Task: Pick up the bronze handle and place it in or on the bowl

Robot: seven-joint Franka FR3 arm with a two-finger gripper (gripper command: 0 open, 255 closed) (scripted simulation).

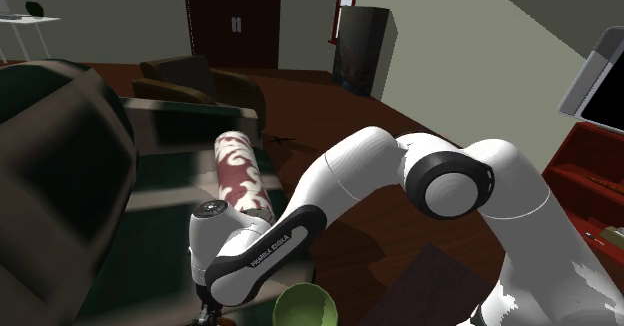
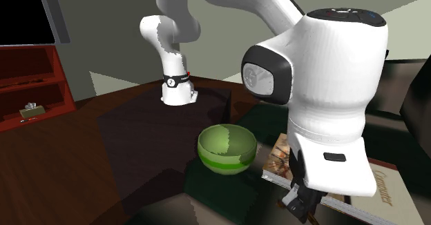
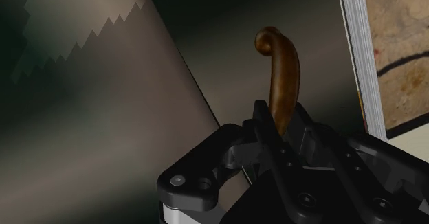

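step: grasp stage; whether the lift had started could not be judged.
end effector: the end effector [image 3: 282,116] was clamped on the brown handle [image 3: 283,71], one finger pressed on each side of its lower part.
handle: curved and glossy brown; its hooked end stuck out past the fingertips, away from the hand.
handle location: between the fingers, low over the sofa seat [image 2: 131,161], just beside the edge of a closed book [image 3: 399,58].
lift: whether the handle had cleared the sofa seat could not be told.
bowl: the green bowl [image 2: 226,148] stood upright on the sofa seat with nothing seen inside it.
bowl vs end effector: in the second exterior view the end effector [image 2: 304,206] sat low, to the right of the bowl and nearer the camera; near it but not over it.
arm: the white arm [image 1: 350,174] was folded forward and down, with the wrist close to the sofa seat.
progress: judged early-middle; the grip looked made, while transport and placing were not yet done.
next move: raise straight up until the hooked end sits higher than the bowl rim, carry across to above the bowl, lower, then release.
watch: the grip was on one end only, so the long free end could swing or catch the rim.
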